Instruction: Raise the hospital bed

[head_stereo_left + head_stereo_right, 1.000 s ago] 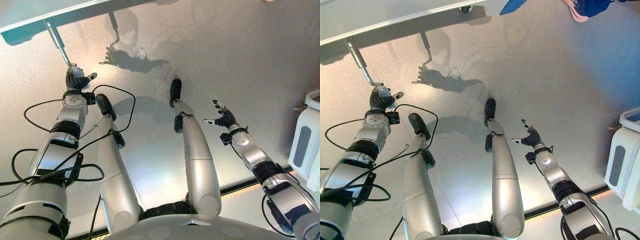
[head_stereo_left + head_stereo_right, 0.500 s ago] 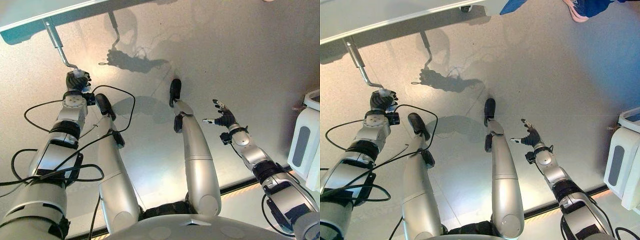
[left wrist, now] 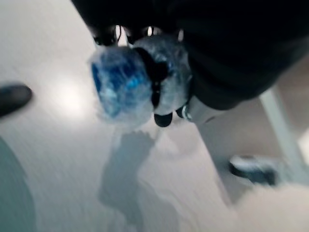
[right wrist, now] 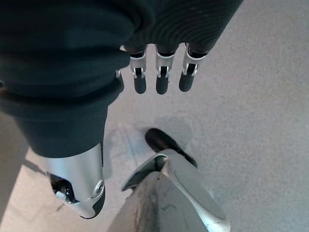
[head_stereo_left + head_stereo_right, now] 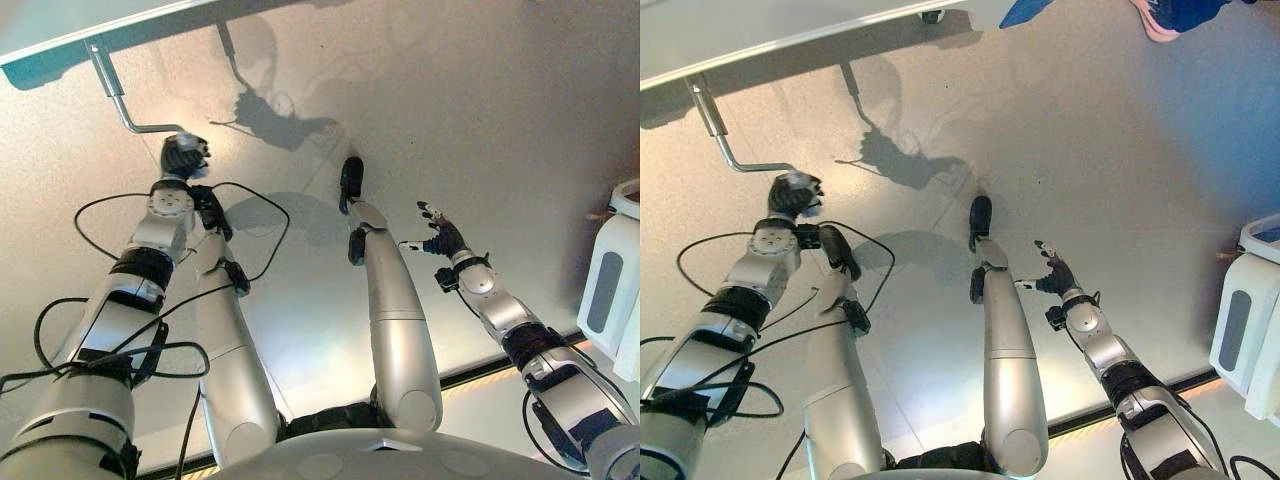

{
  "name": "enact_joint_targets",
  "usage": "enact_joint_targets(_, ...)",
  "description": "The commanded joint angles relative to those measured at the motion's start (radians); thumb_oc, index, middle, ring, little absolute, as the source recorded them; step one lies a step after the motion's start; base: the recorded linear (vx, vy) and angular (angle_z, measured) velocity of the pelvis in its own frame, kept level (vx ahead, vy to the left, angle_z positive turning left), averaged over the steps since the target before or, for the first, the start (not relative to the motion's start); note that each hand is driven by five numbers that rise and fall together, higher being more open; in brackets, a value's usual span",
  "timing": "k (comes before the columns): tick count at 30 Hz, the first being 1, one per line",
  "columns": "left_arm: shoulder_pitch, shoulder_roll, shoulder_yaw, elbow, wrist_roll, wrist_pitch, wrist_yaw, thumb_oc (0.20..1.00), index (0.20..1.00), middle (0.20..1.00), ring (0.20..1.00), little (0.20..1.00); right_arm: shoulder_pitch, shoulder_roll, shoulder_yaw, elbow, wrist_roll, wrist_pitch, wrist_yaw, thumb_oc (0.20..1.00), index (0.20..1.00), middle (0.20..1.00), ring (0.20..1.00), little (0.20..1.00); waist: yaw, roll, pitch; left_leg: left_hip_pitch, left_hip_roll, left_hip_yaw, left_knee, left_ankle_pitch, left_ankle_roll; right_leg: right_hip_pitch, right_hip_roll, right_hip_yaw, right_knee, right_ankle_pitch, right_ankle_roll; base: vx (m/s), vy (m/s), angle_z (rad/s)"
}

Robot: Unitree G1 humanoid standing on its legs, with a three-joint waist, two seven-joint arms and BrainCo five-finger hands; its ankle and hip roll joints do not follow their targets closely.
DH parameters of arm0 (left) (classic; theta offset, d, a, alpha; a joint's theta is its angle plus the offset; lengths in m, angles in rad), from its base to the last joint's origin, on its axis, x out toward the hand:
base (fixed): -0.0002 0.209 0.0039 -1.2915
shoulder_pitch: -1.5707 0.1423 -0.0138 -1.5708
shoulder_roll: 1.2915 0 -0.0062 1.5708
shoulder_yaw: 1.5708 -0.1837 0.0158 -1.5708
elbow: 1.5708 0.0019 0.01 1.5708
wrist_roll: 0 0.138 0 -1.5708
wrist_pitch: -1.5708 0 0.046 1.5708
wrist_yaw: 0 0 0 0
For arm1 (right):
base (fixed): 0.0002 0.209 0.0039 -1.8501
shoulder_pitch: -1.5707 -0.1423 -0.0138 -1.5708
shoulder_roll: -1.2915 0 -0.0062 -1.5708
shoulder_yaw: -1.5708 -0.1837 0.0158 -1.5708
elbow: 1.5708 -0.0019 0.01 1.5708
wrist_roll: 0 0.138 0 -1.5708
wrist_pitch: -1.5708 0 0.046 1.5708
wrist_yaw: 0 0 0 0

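The hospital bed's pale edge [image 5: 100, 25] runs across the upper left. From it a metal crank [image 5: 125, 112] drops down and bends sideways to a handle end. My left hand [image 5: 183, 155] is at that end. In the left wrist view its fingers [image 3: 159, 72] curl round the crank's blue-white handle [image 3: 118, 87]. My right hand [image 5: 440, 238] hangs over the floor at the right, well away from the bed. Its fingers [image 4: 161, 79] are straight and hold nothing.
A white box-like unit [image 5: 612, 290] stands at the right edge. A person's pink shoe [image 5: 1158, 16] and blue trouser leg [image 5: 1035, 10] show at the top. A bed caster [image 5: 932, 16] sits under the bed's edge. A dark strip [image 5: 490, 372] crosses the floor at the lower right.
My left hand closed on the crank handle and swung it to the right, so the crank's lower arm now points sideways. The right hand shifted slightly left.
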Motion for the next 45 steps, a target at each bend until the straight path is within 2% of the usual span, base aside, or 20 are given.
enact_joint_targets(1,0.028,-0.002,-0.037,-0.145,0.048,-0.09,-0.037,0.2,0.2,0.2,0.2,0.2,0.089,-0.038,0.01,-0.046,-0.018,0.011,0.006,1.0,1.0,1.0,1.0,1.0,0.001,0.009,-0.018,0.033,0.007,-0.012,-0.065,0.083,0.019,0.043,0.006,0.056,0.003,0.012,0.119,0.01,-0.04,-0.14)
enact_joint_targets(5,0.085,0.001,-0.056,-0.292,0.017,-0.112,-0.067,0.2,0.2,0.2,0.2,0.2,0.113,-0.063,0.003,-0.073,-0.05,0.016,0.012,1.0,1.0,1.0,1.0,1.0,-0.006,0.03,-0.018,0.106,0.009,0.012,-0.109,0.095,0.012,0.068,0.019,0.076,0.015,-0.006,0.113,-0.01,-0.03,-0.18)
enact_joint_targets(6,0.108,0.023,-0.061,-0.359,0.015,-0.119,-0.086,0.2,0.2,0.2,0.2,0.2,0.116,-0.074,-0.006,-0.074,-0.067,0.019,0.017,1.0,1.0,1.0,1.0,1.0,-0.002,0.045,-0.018,0.117,0.012,0.028,-0.141,0.134,0.01,0.055,0.031,0.083,0.004,0.022,0.105,-0.07,-0.028,-0.17)
enact_joint_targets(7,0.109,0.023,-0.061,-0.36,0.015,-0.119,-0.086,0.2,0.2,0.2,0.2,0.2,0.116,-0.074,-0.006,-0.074,-0.067,0.019,0.017,1.0,1.0,1.0,1.0,1.0,-0.002,0.045,-0.018,0.118,0.012,0.028,-0.142,0.134,0.01,0.055,0.031,0.084,0.004,0.022,0.105,-0.06,-0.01,-0.15)
enact_joint_targets(14,0.289,0.067,-0.012,-0.623,-0.06,-0.153,-0.163,0.2,0.2,0.2,0.2,0.2,0.159,-0.095,-0.043,-0.048,-0.107,0.023,0.025,1.0,1.0,1.0,1.0,1.0,0.008,0.096,-0.018,0.2,0.002,0.056,-0.194,0.141,0.005,0.088,0.031,0.102,-0.001,0.016,0.11,0.01,-0.013,-0.09)
enact_joint_targets(15,0.342,0.096,0.007,-0.699,-0.079,-0.157,-0.184,0.2,0.2,0.2,0.2,0.2,0.177,-0.105,-0.061,-0.039,-0.113,0.022,0.028,1.0,1.0,1.0,1.0,1.0,0.014,0.109,-0.018,0.195,0.0,0.051,-0.179,0.132,0.01,0.092,0.027,0.102,-0.001,0.018,0.111,0.0,0.0,0.0)
enact_joint_targets(20,0.451,0.17,0.052,-0.819,-0.114,-0.164,-0.219,0.2,0.2,0.2,0.2,0.2,0.214,-0.113,-0.098,-0.049,-0.103,0.016,0.027,1.0,1.0,1.0,1.0,1.0,0.024,0.122,-0.018,0.179,-0.005,0.045,-0.158,0.124,0.015,0.099,0.02,0.093,-0.008,0.027,0.117,-0.01,-0.014,0.06)
enact_joint_targets(21,0.559,0.241,0.127,-0.902,-0.152,-0.171,-0.242,0.2,0.2,0.2,0.2,0.2,0.25,-0.112,-0.125,-0.049,-0.092,0.009,0.032,1.0,1.0,1.0,1.0,1.0,0.039,0.136,-0.018,0.169,-0.015,0.037,-0.149,0.119,0.019,0.108,0.009,0.081,-0.021,0.038,0.124,-0.01,0.003,0.13)
enact_joint_targets(26,0.56,0.241,0.128,-0.903,-0.152,-0.171,-0.242,0.2,0.2,0.2,0.2,0.2,0.25,-0.112,-0.124,-0.049,-0.092,0.009,0.032,1.0,1.0,1.0,1.0,1.0,0.038,0.135,-0.018,0.169,-0.015,0.036,-0.149,0.119,0.019,0.108,0.009,0.081,-0.022,0.038,0.124,0.0,0.005,0.15)
enact_joint_targets(27,0.644,0.283,0.197,-0.942,-0.166,-0.177,-0.253,0.2,0.2,0.2,0.2,0.2,0.27,-0.112,-0.14,-0.049,-0.088,0.007,0.035,1.0,1.0,1.0,1.0,1.0,0.049,0.145,-0.018,0.159,-0.021,0.032,-0.142,0.116,0.02,0.12,-0.006,0.07,-0.037,0.05,0.132,-0.01,0.019,0.03)
enact_joint_targets(29,0.644,0.283,0.198,-0.942,-0.166,-0.177,-0.253,0.2,0.2,0.2,0.2,0.2,0.27,-0.112,-0.14,-0.049,-0.088,0.007,0.035,1.0,1.0,1.0,1.0,1.0,0.049,0.145,-0.018,0.159,-0.021,0.032,-0.142,0.116,0.02,0.12,-0.006,0.07,-0.037,0.05,0.132,-0.01,0.054,0.07)
enact_joint_targets(30,0.761,0.337,0.316,-0.958,-0.17,-0.185,-0.258,0.2,0.2,0.2,0.2,0.2,0.289,-0.106,-0.156,-0.034,-0.077,-0.003,0.048,1.0,1.0,1.0,1.0,1.0,0.077,0.152,-0.018,0.124,-0.036,0.019,-0.108,0.1,0.03,0.13,-0.031,0.054,-0.065,0.078,0.146,0.0,0.09,0.07)
enact_joint_targets(35,0.762,0.337,0.317,-0.958,-0.17,-0.185,-0.258,0.2,0.2,0.2,0.2,0.2,0.289,-0.106,-0.156,-0.034,-0.077,-0.003,0.048,1.0,1.0,1.0,1.0,1.0,0.076,0.152,-0.018,0.124,-0.036,0.019,-0.108,0.1,0.03,0.13,-0.031,0.054,-0.065,0.078,0.146,0.0,0.067,0.19)
enact_joint_targets(36,0.814,0.329,0.41,-0.928,-0.134,-0.198,-0.225,0.2,0.2,0.2,0.2,0.2,0.286,-0.095,-0.16,-0.01,-0.077,-0.005,0.054,1.0,1.0,1.0,1.0,1.0,0.104,0.146,-0.018,0.049,-0.061,0.004,-0.048,0.065,0.049,0.145,-0.071,0.036,-0.118,0.109,0.164,0.03,0.277,0.09)
enact_joint_targets(42,0.785,0.298,0.415,-0.822,-0.072,-0.19,-0.186,0.2,0.2,0.2,0.2,0.2,0.247,-0.083,-0.133,-0.005,-0.076,-0.003,0.056,1.0,1.0,1.0,1.0,1.0,0.118,0.119,-0.018,-0.008,-0.073,-0.006,0.009,0.035,0.063,0.143,-0.091,0.03,-0.154,0.125,0.17,0.03,0.148,0.18)
enact_joint_targets(43,0.763,0.294,0.409,-0.763,-0.055,-0.188,-0.171,0.2,0.2,0.2,0.2,0.2,0.243,-0.081,-0.121,-0.007,-0.073,-0.003,0.056,1.0,1.0,1.0,1.0,1.0,0.122,0.106,-0.018,-0.001,-0.074,-0.013,0.031,-0.002,0.058,0.164,-0.093,0.026,-0.155,0.102,0.177,0.02,0.093,0.07)
enact_joint_targets(44,0.754,0.294,0.412,-0.763,-0.055,-0.188,-0.171,0.2,0.2,0.2,0.2,0.2,0.234,-0.081,-0.124,-0.008,-0.074,-0.003,0.055,1.0,1.0,1.0,1.0,1.0,0.121,0.106,-0.018,-0.026,-0.076,-0.01,0.025,0.029,0.066,0.14,-0.094,0.027,-0.164,0.132,0.172,0.09,0.077,0.05)
enact_joint_targets(45,0.737,0.285,0.401,-0.704,-0.039,-0.188,-0.159,0.2,0.2,0.2,0.2,0.2,0.231,-0.08,-0.111,-0.01,-0.073,-0.003,0.056,1.0,1.0,1.0,1.0,1.0,0.122,0.101,-0.018,-0.013,-0.075,-0.015,0.039,-0.008,0.061,0.162,-0.094,0.026,-0.163,0.106,0.177,0.01,0.068,0.03)
